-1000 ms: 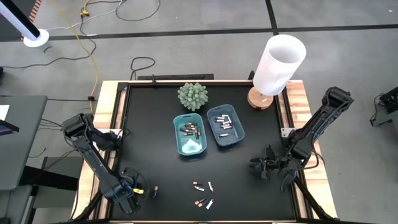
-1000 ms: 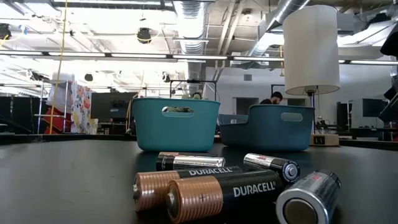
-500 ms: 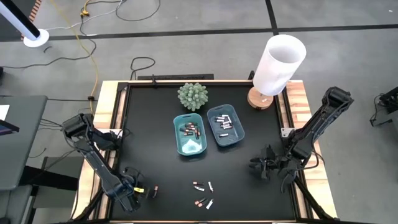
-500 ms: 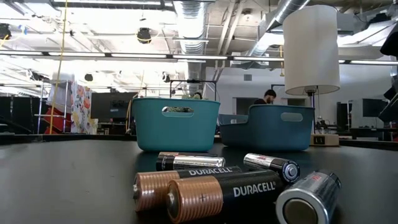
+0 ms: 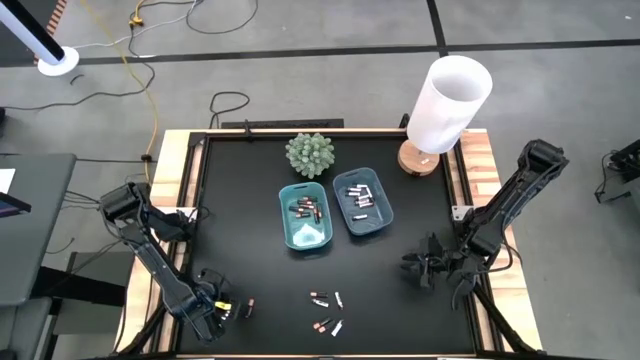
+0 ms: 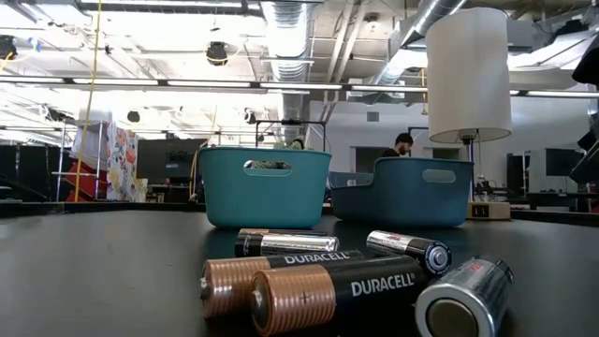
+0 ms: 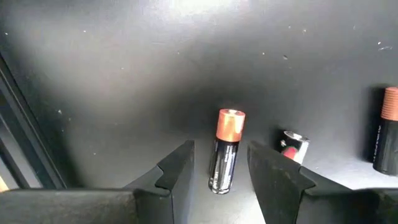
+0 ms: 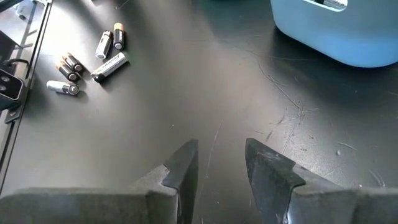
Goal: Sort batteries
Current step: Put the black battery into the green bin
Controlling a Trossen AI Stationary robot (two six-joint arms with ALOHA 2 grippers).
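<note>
Copper-topped battery (image 7: 224, 151) between spread left tool (image 7: 221, 168), right tool (image 8: 217, 165) apart

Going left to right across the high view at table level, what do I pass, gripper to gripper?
Left gripper → lone battery just beside it → loose batteries near the table's front edge → right gripper. The teal tray and the blue tray sit farther back, teal to the left.
</note>
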